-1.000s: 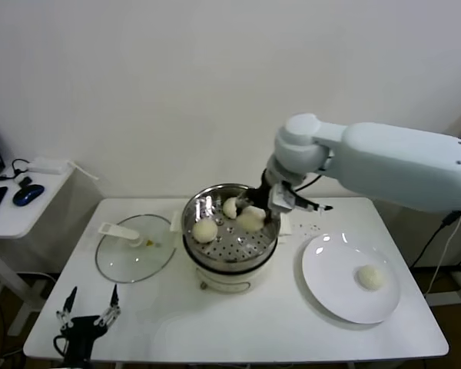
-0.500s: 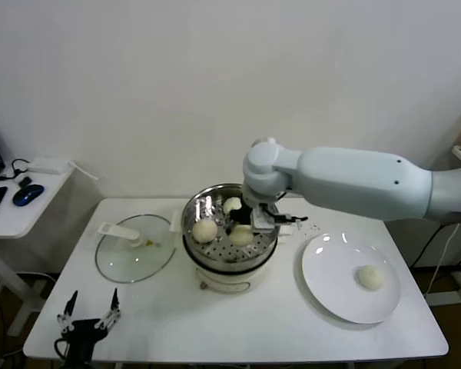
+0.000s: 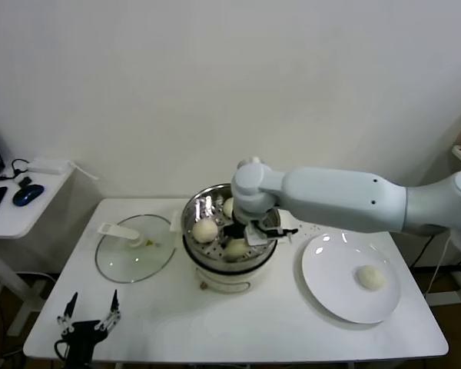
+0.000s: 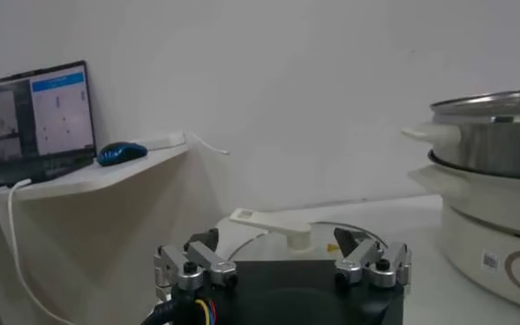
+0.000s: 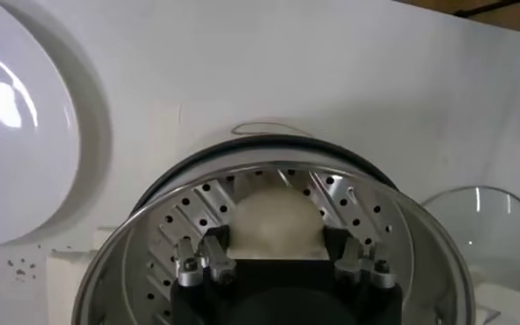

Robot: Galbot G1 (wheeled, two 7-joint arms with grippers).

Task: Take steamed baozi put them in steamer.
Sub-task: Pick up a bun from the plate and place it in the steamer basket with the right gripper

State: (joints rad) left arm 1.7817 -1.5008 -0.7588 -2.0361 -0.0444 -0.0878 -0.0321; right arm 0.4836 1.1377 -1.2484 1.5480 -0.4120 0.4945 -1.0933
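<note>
While your right hand (image 5: 277,258) sits low inside the steamer (image 3: 196,211), its fingers (image 5: 208,251) are spread to either side of a bun (image 5: 277,221) and close against it, so it appears to have hold of that bun; whether it presses or only brackets it, I cannot tell. The bun is at or just above the perforated floor on the near side of the basket.

Risks, as I judge them:
- If you lift before the fingers open fully, soft dough may cling to a pad and ride back out.
- If you open wide, a finger may strike the steel wall or nudge the neighbouring bun (image 3: 205,230); a third bun (image 3: 228,206) lies toward the back.
- If you withdraw sideways, the wrist may catch the rim and shift the basket on its base.

One bun (image 3: 370,277) is on the plate (image 3: 330,296), well apart from the steamer.

The white counter (image 3: 169,323) also carries a glass lid (image 3: 123,261) to the steamer's left. Your left hand (image 4: 282,265) is parked off the counter's front-left edge, fingers apart, holding nothing. Beyond it stand a plain white wall, and a side shelf with a laptop (image 4: 34,119) and a mouse (image 4: 121,153).
</note>
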